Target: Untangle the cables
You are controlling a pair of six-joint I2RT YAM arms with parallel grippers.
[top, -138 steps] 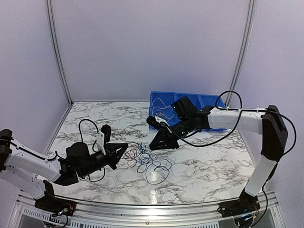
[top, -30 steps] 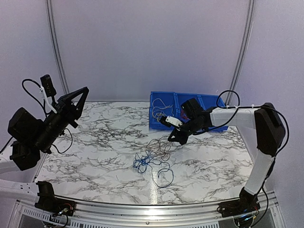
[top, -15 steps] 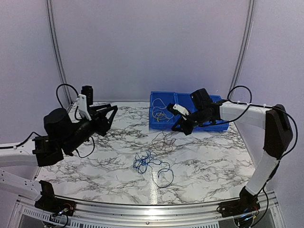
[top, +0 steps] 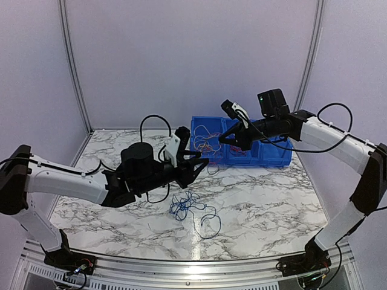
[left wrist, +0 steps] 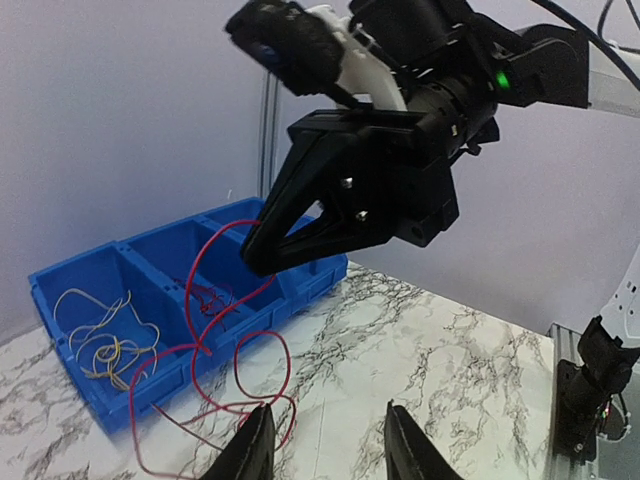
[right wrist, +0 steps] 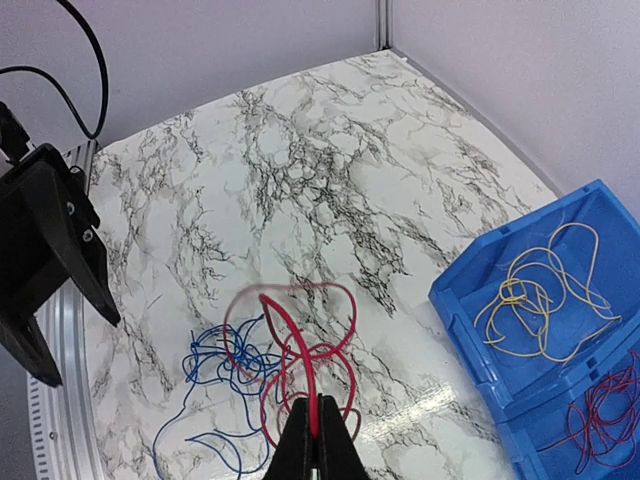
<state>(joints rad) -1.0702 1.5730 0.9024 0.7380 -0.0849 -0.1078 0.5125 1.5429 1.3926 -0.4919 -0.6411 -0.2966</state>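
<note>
- Right hand (right wrist: 316,440) is clenched on the red cable (right wrist: 310,395), holding it above the table (top: 272,199) near the blue bin (top: 266,154).
- Left hand (left wrist: 330,445) is released, fingers apart, close to the red loops.
- Dark blue cable (top: 181,205) lies loose on the table.

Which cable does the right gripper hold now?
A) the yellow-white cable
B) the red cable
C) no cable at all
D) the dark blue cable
B: in the right wrist view the right gripper is shut on the red cable, while the dark blue cable lies on the table and the yellow-white cable lies in the blue bin.
</note>
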